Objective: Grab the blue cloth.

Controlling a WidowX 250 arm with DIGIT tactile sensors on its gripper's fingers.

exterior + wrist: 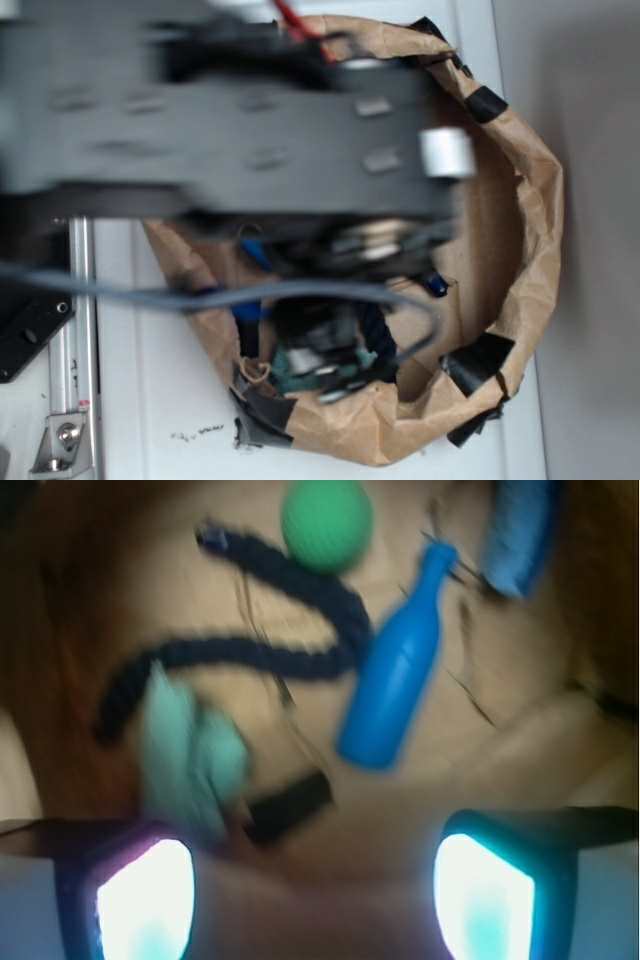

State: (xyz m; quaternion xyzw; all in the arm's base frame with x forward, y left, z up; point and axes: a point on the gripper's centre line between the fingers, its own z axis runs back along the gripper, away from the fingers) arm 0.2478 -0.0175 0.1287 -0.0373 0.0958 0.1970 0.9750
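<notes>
- Glowing pads (pixel 145 900) of my gripper (pixel 315 895) are sitting closest to the wrist camera, one at each bottom corner of the picture.
- I am seeing the jaws standing wide apart, and they are holding nothing.
- I am looking at the blue cloth (pixel 190 750), lying in soft folds just above the pad on the picture's left side.
- I am seeing a dark rope (pixel 250 630) snaking past the blue cloth; it looks like it is touching the top edge, but the picture is blurry.
- I am spotting a green ball (pixel 327 522) far above the blue cloth, next to the rope.
- I am seeing a blue bottle (pixel 395 670) lying tilted to the right of the blue cloth, well apart from it.
- I am watching my arm (pixel 230 110) in the outside view, reaching over a brown paper bag (pixel 530 220) and hiding most of what is inside.
</notes>
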